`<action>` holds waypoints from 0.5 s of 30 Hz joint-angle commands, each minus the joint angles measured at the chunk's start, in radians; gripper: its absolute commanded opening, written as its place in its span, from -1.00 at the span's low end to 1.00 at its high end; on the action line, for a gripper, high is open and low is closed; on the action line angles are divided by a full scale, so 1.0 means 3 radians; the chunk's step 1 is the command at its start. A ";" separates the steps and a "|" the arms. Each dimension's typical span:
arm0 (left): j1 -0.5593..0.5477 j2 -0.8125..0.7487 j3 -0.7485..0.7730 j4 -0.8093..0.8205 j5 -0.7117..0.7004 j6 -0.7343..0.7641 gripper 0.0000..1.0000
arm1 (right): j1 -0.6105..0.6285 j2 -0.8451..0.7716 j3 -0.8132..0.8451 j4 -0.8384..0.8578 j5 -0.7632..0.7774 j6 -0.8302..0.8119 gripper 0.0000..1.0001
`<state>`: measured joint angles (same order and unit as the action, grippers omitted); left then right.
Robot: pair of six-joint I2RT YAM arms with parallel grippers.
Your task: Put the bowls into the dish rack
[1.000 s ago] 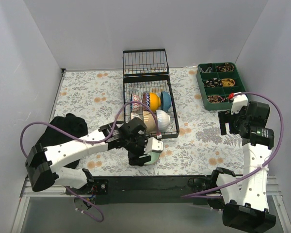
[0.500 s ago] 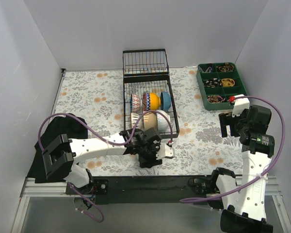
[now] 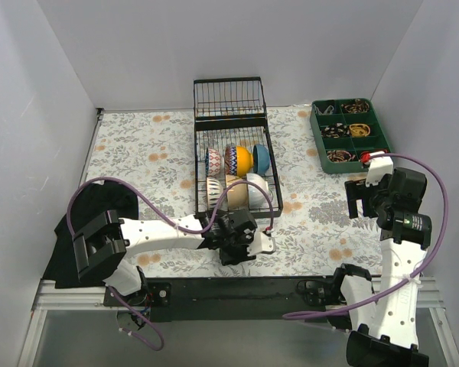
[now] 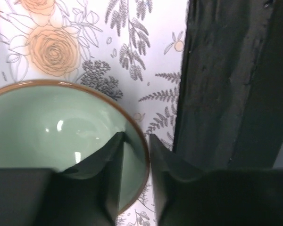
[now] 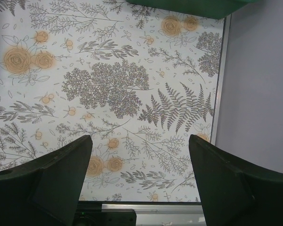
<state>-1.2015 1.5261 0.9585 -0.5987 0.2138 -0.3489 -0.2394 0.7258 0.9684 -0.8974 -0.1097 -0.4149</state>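
Note:
A pale green bowl (image 4: 61, 127) with a brown rim sits on the flowered cloth in the left wrist view. My left gripper (image 4: 136, 141) is shut on its right rim, one finger inside and one outside. From above the left gripper (image 3: 241, 246) hides that bowl, just in front of the black wire dish rack (image 3: 199, 176). Several bowls stand on edge in the rack, among them a yellow-orange one (image 3: 245, 158), a blue one (image 3: 261, 158) and a white one (image 3: 258, 191). My right gripper (image 5: 140, 139) hangs open over bare cloth, far right (image 3: 365, 197).
A green compartment tray (image 3: 350, 130) stands at the back right, its edge also showing in the right wrist view (image 5: 179, 5). A black cloth (image 3: 61, 256) lies at the left. The black base rail (image 4: 226, 84) runs close beside the green bowl.
My left gripper has come down at the green bowl, which partly showed beside it a second ago and is now covered. The right arm has barely shifted.

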 commanded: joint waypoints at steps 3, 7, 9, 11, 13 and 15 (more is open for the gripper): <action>-0.0019 -0.0101 -0.0157 0.0068 -0.0094 -0.0044 -0.96 | -0.0066 -0.0011 0.0039 0.0072 -0.0069 0.0084 0.84; -0.0014 -0.0260 0.0000 -0.0217 -0.0048 -0.0069 -1.00 | -0.0082 -0.0011 0.0024 0.0072 -0.0074 0.0089 0.83; -0.0014 -0.0438 0.0138 -0.0457 0.0074 -0.0095 -1.00 | -0.0092 -0.0006 0.0014 0.0072 -0.0089 0.0104 0.83; -0.0014 -0.0576 0.0379 -0.0805 0.0146 -0.0115 -1.00 | -0.0097 0.0004 0.0014 0.0067 -0.0110 0.0115 0.83; 0.0011 -0.0761 0.0598 -0.1050 0.0182 -0.0121 -1.00 | -0.0102 0.0035 0.0034 0.0072 -0.0120 0.0115 0.83; 0.0093 -0.0888 0.0747 -0.1149 0.0208 -0.0151 -1.00 | -0.0107 0.0071 0.0055 0.0072 -0.0120 0.0120 0.83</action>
<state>-1.1995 1.4105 1.0477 -0.8082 0.2150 -0.3752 -0.2634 0.7341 0.9684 -0.8967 -0.1253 -0.3923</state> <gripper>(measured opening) 0.079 0.916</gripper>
